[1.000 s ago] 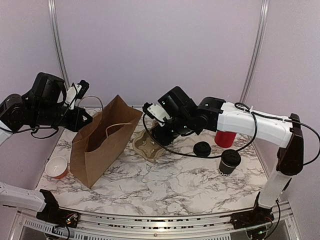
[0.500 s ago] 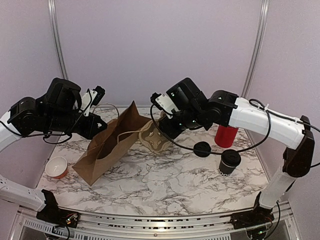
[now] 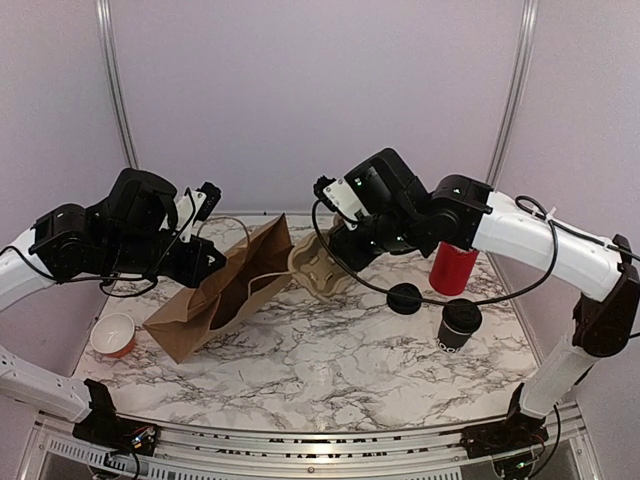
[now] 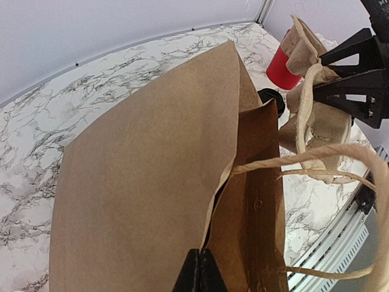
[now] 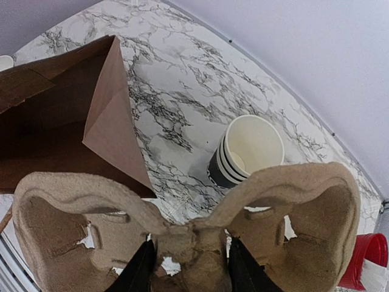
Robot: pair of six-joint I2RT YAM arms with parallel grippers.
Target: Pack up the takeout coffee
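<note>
The takeout coffee [image 3: 460, 325], a black cup with a black lid, stands at the right of the table, away from both grippers. My left gripper [image 3: 207, 262] is shut on the rim of the brown paper bag [image 3: 215, 295], which is tipped with its mouth facing right. In the left wrist view the closed fingertips [image 4: 200, 258] pinch the bag [image 4: 140, 182] at its edge. My right gripper [image 3: 335, 250] is shut on a pulp cup carrier [image 3: 318, 268] and holds it above the table beside the bag's mouth. The carrier [image 5: 292, 207] fills the right wrist view.
A loose black lid [image 3: 404, 297] lies left of the coffee. A red cup [image 3: 452, 268] stands behind it. A stack of lidless white-rimmed cups [image 5: 249, 149] stands below the carrier. A small red cup [image 3: 112, 335] sits at the left edge.
The left gripper moved right, tipping the bag from upright toward its side. The right gripper lifted the carrier higher and moved it right.
</note>
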